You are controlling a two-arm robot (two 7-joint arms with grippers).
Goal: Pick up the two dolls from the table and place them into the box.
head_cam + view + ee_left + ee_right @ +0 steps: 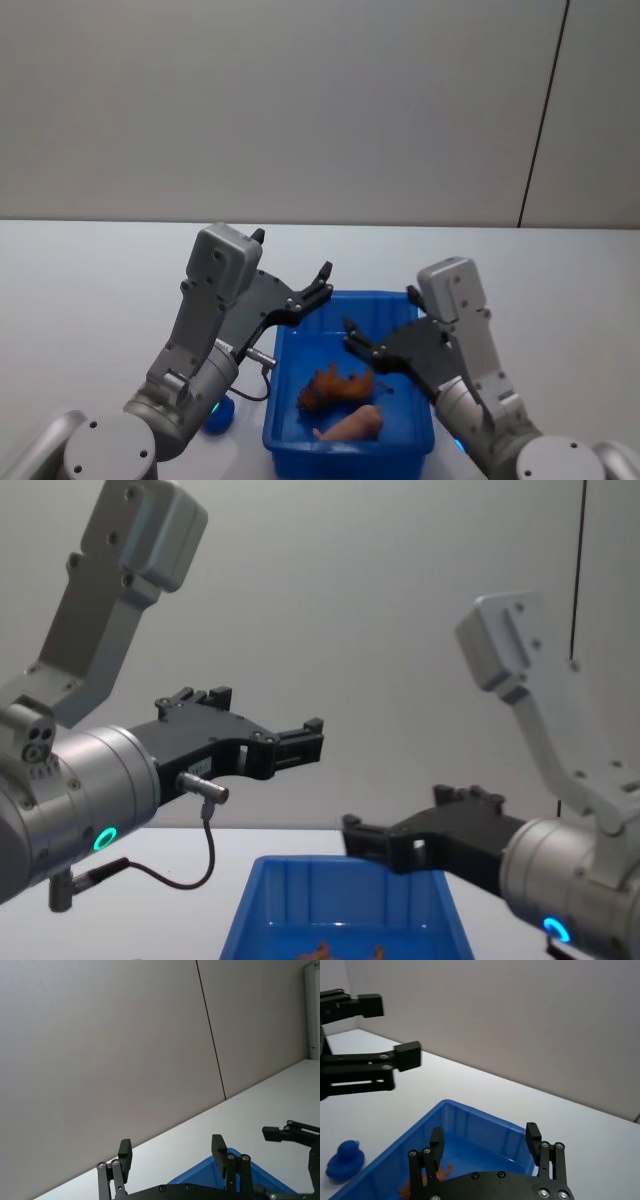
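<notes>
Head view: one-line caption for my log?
Lumpy reddish-brown doll and pale pink doll lie in the bright blue plastic bin; left tool and right tool, both open, hover above it.

Behind the rig I see a plain grey-beige wall (300, 100), matt and flat. A thin dark seam (545, 110) runs down it on the right of my head view, slightly slanted, and ends where the wall meets the white worktop (90, 270). The same seam shows in my chest view and my left wrist view. At the edge of the left wrist view a white upright strip (312, 1010) stands beside the wall; I cannot tell what it is. In the right wrist view the wall seems to fold into a corner (347, 995). The light is soft and even across wall and worktop.
</notes>
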